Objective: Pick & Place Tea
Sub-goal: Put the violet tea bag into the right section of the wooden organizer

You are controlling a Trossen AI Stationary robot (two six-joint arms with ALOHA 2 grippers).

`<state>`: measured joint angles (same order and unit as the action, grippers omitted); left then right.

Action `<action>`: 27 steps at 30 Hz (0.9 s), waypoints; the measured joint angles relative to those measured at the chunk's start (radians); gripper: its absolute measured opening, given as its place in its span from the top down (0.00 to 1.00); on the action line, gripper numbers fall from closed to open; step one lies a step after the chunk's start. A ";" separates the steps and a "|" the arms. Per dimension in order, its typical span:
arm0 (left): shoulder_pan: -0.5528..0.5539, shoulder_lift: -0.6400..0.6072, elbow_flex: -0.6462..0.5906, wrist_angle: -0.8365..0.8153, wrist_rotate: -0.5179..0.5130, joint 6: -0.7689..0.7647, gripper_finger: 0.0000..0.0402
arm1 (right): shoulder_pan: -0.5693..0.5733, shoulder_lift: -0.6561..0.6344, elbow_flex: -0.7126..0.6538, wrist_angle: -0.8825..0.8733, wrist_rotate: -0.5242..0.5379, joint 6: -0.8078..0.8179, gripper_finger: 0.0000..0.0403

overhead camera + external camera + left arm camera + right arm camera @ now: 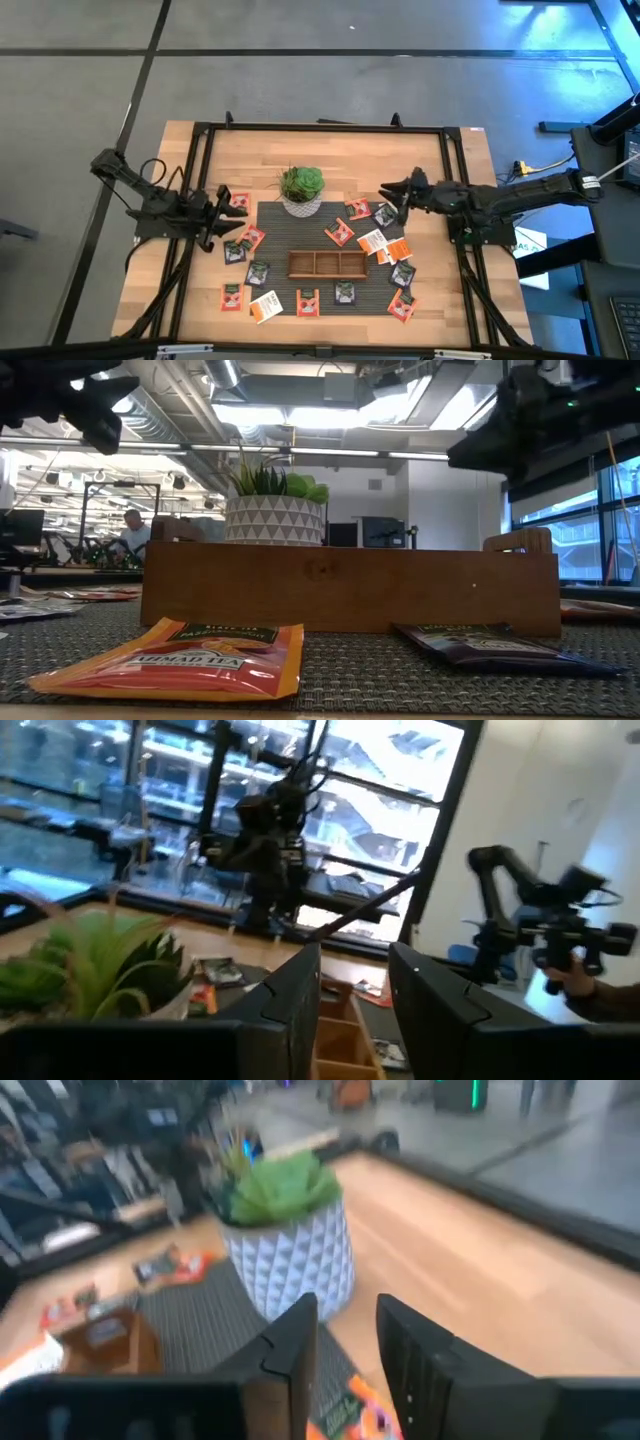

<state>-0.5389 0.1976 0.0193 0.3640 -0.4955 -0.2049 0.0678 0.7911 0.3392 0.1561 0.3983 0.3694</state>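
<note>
Many small tea sachets lie flat around a long brown wooden tray (327,263) on a dark mat (285,285): orange-red ones (232,297), dark ones (258,272) and white-and-orange ones (266,306). In the low view, an orange sachet (190,655) and a dark one (500,645) lie in front of the tray (350,590). My left gripper (222,214) (355,995) is open and empty, raised above the sachets at the mat's left edge. My right gripper (386,192) (345,1345) is open and empty, raised above the sachets to the right of the plant pot (301,190).
The white patterned plant pot (290,1255) with its green plant stands at the mat's far edge, between the two grippers. A black frame (320,128) runs round the wooden table. A person (130,532) shows in the room behind the table.
</note>
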 joint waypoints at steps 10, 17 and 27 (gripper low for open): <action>0.163 0.269 0.000 0.216 0.166 -0.038 0.71 | -0.086 0.158 0.156 -0.304 -0.041 0.130 0.52; 0.249 0.357 0.000 0.274 0.182 -0.107 0.71 | -0.086 0.223 0.153 -0.449 -0.063 0.280 0.49; 0.297 0.390 0.000 0.270 0.183 -0.141 0.71 | -0.090 0.312 0.152 -0.571 -0.157 0.435 0.49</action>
<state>-0.2421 0.5877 0.0193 0.6342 -0.3120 -0.3462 -0.0220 1.1028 0.4915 -0.4146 0.2413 0.8041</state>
